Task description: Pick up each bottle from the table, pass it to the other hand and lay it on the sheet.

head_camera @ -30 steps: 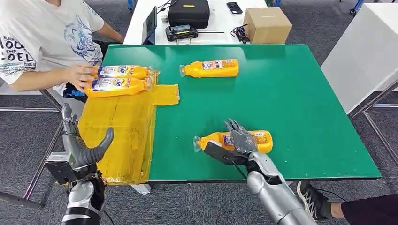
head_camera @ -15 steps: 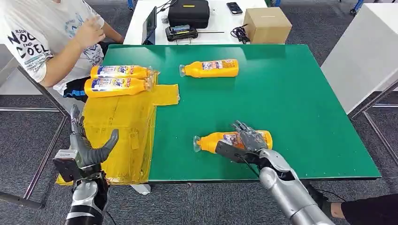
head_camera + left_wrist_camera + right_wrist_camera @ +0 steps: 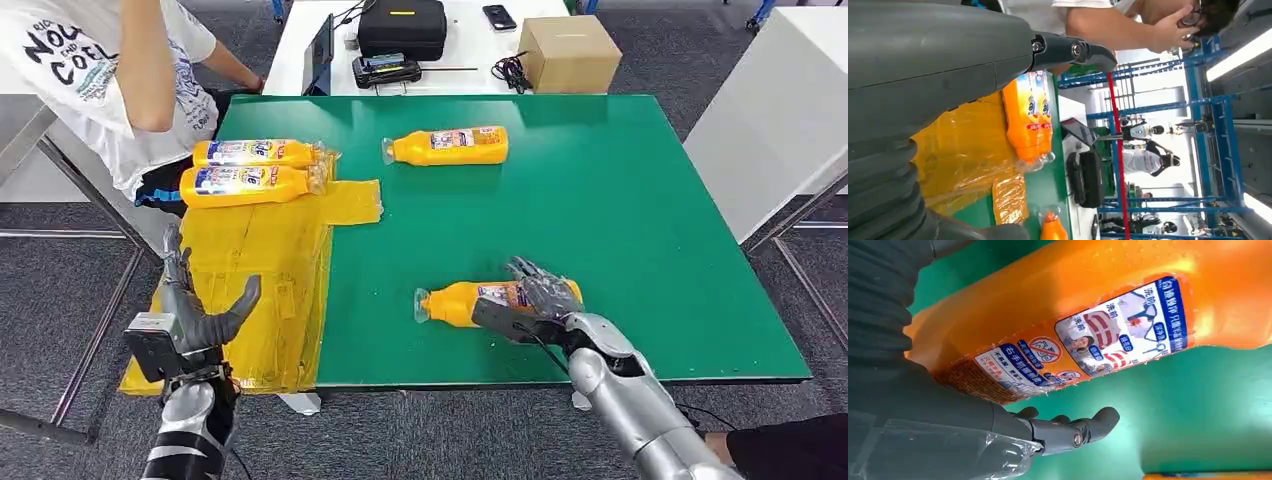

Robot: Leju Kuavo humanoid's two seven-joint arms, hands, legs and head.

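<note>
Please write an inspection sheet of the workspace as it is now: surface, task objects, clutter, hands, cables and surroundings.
Surface: green table, yellow sheet over its left edge.
Job's things: two bottles lying on the sheet; far bottle and near bottle on bare green.
Clutter: nothing seen on the green table.
Hands: right hand over the near bottle, grasp unclear; left hand open, empty.
Cables: black cable on the white table.
Surroundings: seated person, cardboard box, black case.

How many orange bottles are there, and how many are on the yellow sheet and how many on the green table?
Bottles on the yellow sheet: 2, one beside the other
Bottles on the green table: 2, far bottle and near bottle under the right hand
Total: 4
</note>
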